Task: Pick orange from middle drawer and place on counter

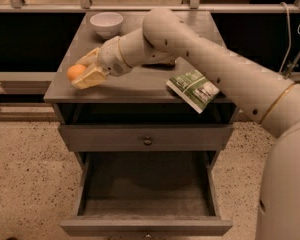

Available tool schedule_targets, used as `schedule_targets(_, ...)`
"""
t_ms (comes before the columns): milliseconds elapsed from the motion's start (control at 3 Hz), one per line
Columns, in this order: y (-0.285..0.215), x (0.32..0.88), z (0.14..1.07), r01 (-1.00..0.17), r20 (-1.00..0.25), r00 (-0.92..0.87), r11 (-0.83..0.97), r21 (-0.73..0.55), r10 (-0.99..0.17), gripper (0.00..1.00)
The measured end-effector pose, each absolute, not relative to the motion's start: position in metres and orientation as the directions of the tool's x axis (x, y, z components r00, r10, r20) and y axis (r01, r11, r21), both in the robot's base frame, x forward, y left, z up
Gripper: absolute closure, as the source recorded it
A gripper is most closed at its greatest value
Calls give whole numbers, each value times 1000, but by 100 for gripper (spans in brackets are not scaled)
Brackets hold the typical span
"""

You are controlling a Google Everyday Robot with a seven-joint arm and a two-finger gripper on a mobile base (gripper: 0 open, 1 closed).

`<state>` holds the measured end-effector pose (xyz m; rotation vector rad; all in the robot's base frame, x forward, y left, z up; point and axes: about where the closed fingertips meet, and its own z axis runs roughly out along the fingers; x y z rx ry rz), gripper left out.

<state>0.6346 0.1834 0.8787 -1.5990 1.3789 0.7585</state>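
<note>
Obs., standing in front of the cabinet, all places given against the counter.

- Nearest, below the counter: the middle drawer [140, 225] stood pulled well out toward me, with its grey floor and low side walls in plain view.
- Directly above it, just under the counter: a closed drawer [105, 137] showing only its front panel, with a small round knob [147, 141] at centre.
- Counter [140, 81] front right: a green printed packet [194, 90] lay tilted at the front edge, one corner hanging past it.
- Counter front left: the gripper [80, 74] sat low over the surface close to the left edge. Its pale yellow fingers [93, 76] were spread only narrowly, about the width of the fruit, and closed around the orange [74, 72], which sat between them out at the tips. I could not tell whether the orange or the lower finger touched the counter top.
- The arm [205, 59] reached across the counter from the right side, passing above the packet.
- Counter back left: a white bowl [106, 23] stood upright, well apart from the gripper.
</note>
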Motion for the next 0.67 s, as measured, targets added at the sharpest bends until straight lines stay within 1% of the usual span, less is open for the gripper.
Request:
schedule_targets(333,176,639,883,-968,-854,150,103,-230,-498,100)
schedule_targets(667,161,649,882,-963,-870,88,182,-199,-485,100)
